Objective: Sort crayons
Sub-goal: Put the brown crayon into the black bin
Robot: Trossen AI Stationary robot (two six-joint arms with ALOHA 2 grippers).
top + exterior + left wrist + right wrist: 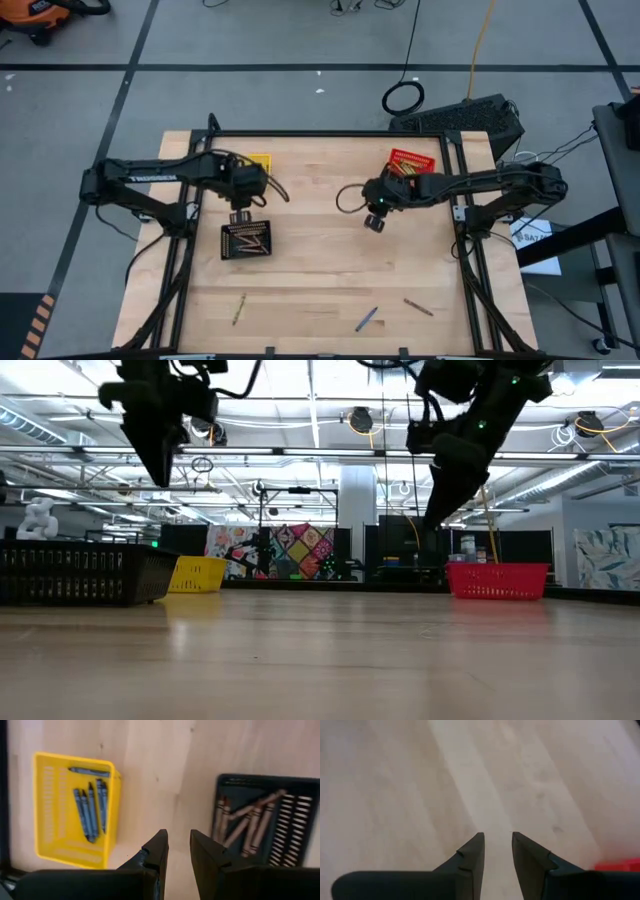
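Three loose crayons lie near the table's front edge: a yellow-green one (240,308), a blue one (366,319) and a brown one (418,307). Blue crayons (90,812) lie in the yellow basket (47,805), and brown crayons (250,822) lie in the black basket (295,820). My left gripper (178,834) hangs open high over the bare wood between those two baskets, holding nothing. My right gripper (497,836) is open too, raised over the table's middle (375,220) beside the red basket (413,162), with nothing between its fingers.
The black basket (247,240) stands left of centre, the yellow basket (258,162) also left of centre, behind my left arm, and the red one right of centre. A dark frame (330,133) borders the table. Bare wood lies between the baskets and the loose crayons.
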